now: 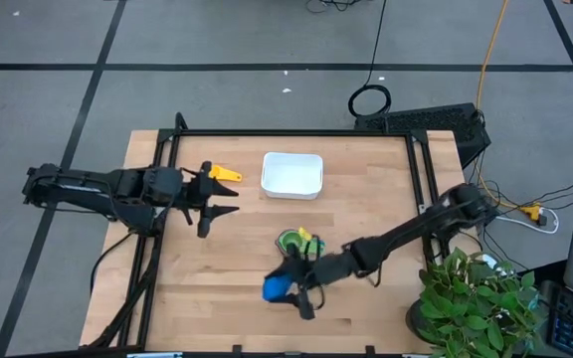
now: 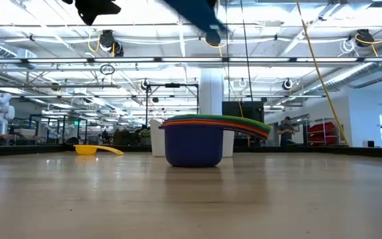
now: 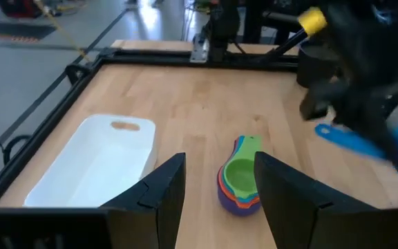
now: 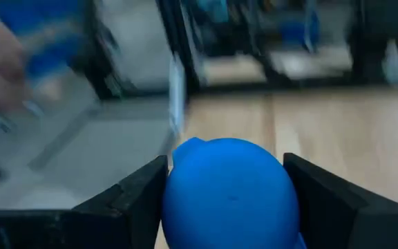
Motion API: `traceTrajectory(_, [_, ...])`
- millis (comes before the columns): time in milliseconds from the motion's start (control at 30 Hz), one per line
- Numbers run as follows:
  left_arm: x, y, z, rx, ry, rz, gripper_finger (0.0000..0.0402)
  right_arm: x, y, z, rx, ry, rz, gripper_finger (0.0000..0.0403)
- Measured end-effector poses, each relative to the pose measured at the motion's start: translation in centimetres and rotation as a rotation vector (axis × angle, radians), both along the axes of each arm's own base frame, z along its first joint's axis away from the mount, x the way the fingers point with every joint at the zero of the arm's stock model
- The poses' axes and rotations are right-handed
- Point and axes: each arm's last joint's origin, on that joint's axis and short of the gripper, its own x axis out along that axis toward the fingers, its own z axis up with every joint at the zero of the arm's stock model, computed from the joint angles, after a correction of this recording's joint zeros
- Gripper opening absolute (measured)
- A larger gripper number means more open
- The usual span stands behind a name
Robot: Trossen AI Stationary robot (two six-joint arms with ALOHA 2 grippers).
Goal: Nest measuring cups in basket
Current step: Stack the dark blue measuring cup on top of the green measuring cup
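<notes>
The right pincer (image 1: 288, 290) hangs above the wooden counter (image 1: 366, 219), just on the near side of the stack of nested measuring cups (image 1: 294, 242), and it is closed on the blue measuring cup (image 1: 277, 288). In the right wrist view the round blue bowl (image 4: 230, 194) sits between the two dark fingers (image 4: 133, 200), touching both. In the left wrist view the blue cup's flat handle (image 3: 344, 140) sticks out from under the right arm, clear of the counter.

The stack stands on the counter near its middle, on the near side of the white basket (image 1: 292, 174) and apart from it. The green cup (image 3: 240, 174) lies on top, with other colours showing at the rims below; from the low view the bottom bowl is navy (image 2: 193, 146).

The yellow cup (image 1: 224, 174) lies alone on the counter, beside the basket on its left. The left pincer (image 1: 229, 196) hovers near the yellow cup, its fingers (image 3: 161, 194) parted to a middling gap with nothing between them.
</notes>
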Motion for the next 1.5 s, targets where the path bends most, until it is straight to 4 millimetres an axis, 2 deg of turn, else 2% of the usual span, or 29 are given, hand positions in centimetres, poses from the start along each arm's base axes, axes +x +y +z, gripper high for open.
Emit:
traceTrajectory(200, [2.2,-1.9,-1.1,0.046,0.027,-0.149,0.0172,-0.2,-2.5,5.6,0.069,-0.354,0.094,0.0245])
traceTrajectory(333, [3.7,-3.3,-1.7,0.064,0.002,-0.286,0.0173,-0.2,-3.8,7.2,0.082,-0.508,0.140,0.0245])
traceTrajectory(600, [5.4,-4.4,-1.4,0.072,-0.123,-0.346,0.0178,0.9,-5.6,6.5,0.100,-0.523,0.107,0.0246])
traceTrajectory(900, [7.4,-4.7,-2.3,0.072,-0.162,-0.352,0.0257,2.3,-7.2,4.9,0.171,-0.541,0.114,0.0246])
traceTrajectory(1033, [7.6,-4.8,-2.8,0.067,-0.134,-0.376,0.0267,2.2,-7.6,4.2,0.174,-0.541,0.103,0.0246])
traceTrajectory(1100, [7.7,-5.0,-2.8,0.064,-0.142,-0.407,0.0253,1.9,-8.0,3.6,0.186,-0.544,0.097,0.0246])
traceTrajectory(1200, [7.8,-5.0,-3.1,0.066,-0.123,-0.405,0.0211,1.6,-8.8,2.8,0.206,-0.538,0.081,0.0247])
traceTrajectory(1500, [7.8,-5.0,-2.9,0.069,-0.141,-0.426,0.0026,0.7,-9.9,1.6,0.258,-0.578,0.060,0.0247])
